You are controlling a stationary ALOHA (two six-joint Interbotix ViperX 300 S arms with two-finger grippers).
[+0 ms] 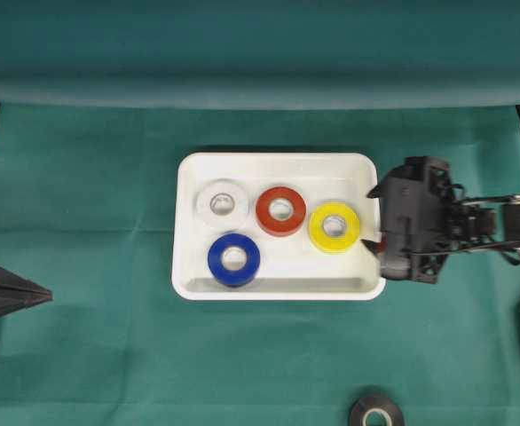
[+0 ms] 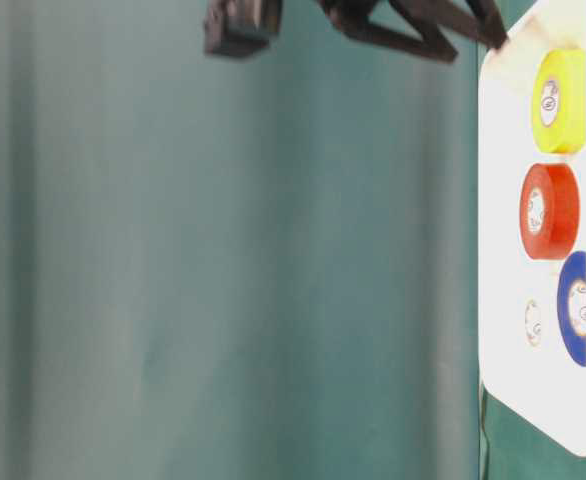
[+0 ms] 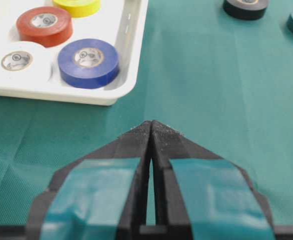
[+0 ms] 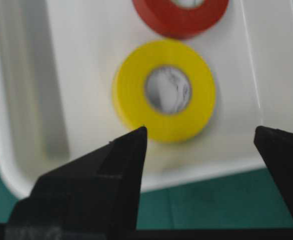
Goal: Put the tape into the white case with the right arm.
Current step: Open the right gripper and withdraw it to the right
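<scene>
**Over the white case's right rim, the right gripper stands spread and empty**

Beside the white case (image 1: 189, 222), far off to its left, the left gripper (image 1: 31, 294) hovers well above the green cloth (image 1: 91, 195) with its fingers pressed together, tips touching in its own wrist view; it holds nothing and is well apart from everything in play.

Within the case, going rightward from its left wall, lie a white tape roll (image 1: 222, 203) and a blue tape roll (image 1: 234, 259), then a red tape roll (image 1: 280, 210), then a yellow tape roll (image 1: 334, 226) nearest the right wall. All four lie flat with their cores facing up.

At the case's right rim sits the right gripper (image 1: 377, 232), fingers wide apart with nothing between them. The right wrist view looks down past both black fingertips (image 4: 136, 137) onto the yellow roll, which lies just ahead of them and inside the case, free of any touch. The arm reaches in from the right, its fingers pointing leftward and down toward the tray.

Outside the case, below its lower right corner, a black tape roll (image 1: 376, 412) lies flat on the cloth. Judging by position, the right arm is the nearer one, and the roll lies to the side of its fingers, so a next pick would call for swinging away from the tray.
</scene>
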